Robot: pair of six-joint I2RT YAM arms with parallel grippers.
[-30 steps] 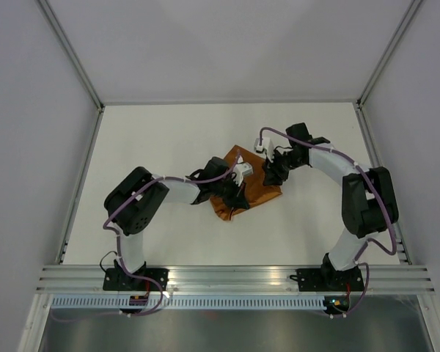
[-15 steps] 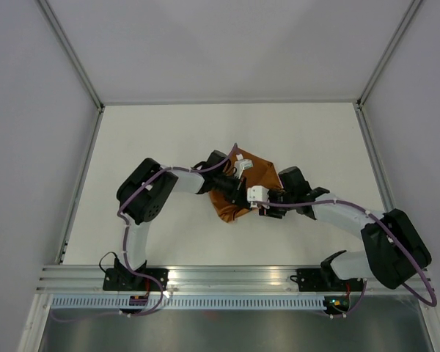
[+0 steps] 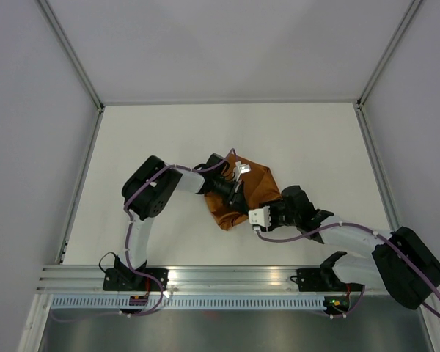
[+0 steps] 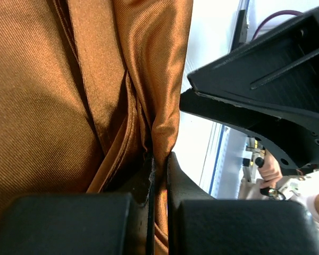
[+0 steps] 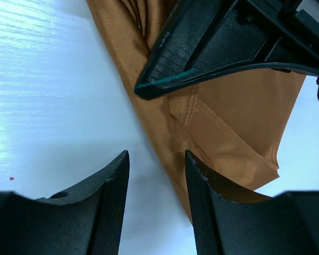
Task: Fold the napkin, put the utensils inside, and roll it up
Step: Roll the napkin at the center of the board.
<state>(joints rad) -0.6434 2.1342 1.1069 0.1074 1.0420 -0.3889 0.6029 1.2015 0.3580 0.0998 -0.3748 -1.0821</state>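
The napkin (image 3: 255,189) sits near the middle of the white table (image 3: 161,136), bunched into a loose rust-brown bundle with creases and overlapping layers rather than lying flat. The left arm reaches in from the left, and its wrist view gives the close-up: the left gripper (image 4: 159,159) has its jaws pressed almost together, pinching a raised vertical ridge of the satiny cloth. The fabric spills away in folds on the left of that ridge. Over on the other side, the right arm sweeps in low from the near right corner of the table. The right gripper (image 5: 155,159) shows its jaws spread wide with nothing between them. One finger (image 5: 112,186) hangs over bare table and the other is at the napkin's hemmed edge; whether it touches the cloth, I cannot tell. The black body of the left gripper crosses the top of the right wrist view, just beyond those open fingers, so both grippers are close together at the bundle.
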